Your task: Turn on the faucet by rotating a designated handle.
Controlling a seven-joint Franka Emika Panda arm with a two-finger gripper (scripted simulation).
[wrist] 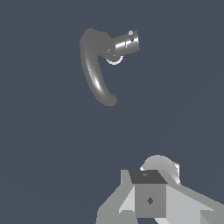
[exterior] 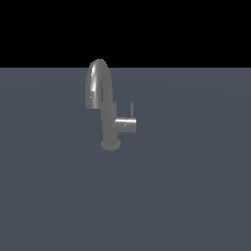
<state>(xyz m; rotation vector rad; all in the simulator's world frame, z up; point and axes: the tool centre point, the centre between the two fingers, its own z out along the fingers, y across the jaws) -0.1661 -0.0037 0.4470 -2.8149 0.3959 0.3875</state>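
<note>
The grey metallic faucet (exterior: 107, 122) stands upright on the flat blue-grey floor (exterior: 186, 196), its arched spout (exterior: 99, 81) curving toward the exterior view's left. A stubby horizontal cylinder (exterior: 126, 124) sticks out of the column toward the exterior view's right, and the thin handle (exterior: 131, 109) points straight up from it. The wrist view looks down on the faucet (wrist: 94, 70), with the handle (wrist: 130, 33) seen almost end-on over its cylinder (wrist: 127, 43). My gripper (wrist: 148, 177) hovers well apart from the faucet, touching nothing. Its fingers look pressed together with no gap. The exterior view does not show the gripper.
Nothing but the plain blue-grey floor (wrist: 43, 153) surrounds the faucet in both views. A black background fills the exterior view above the floor's far edge (exterior: 196, 67).
</note>
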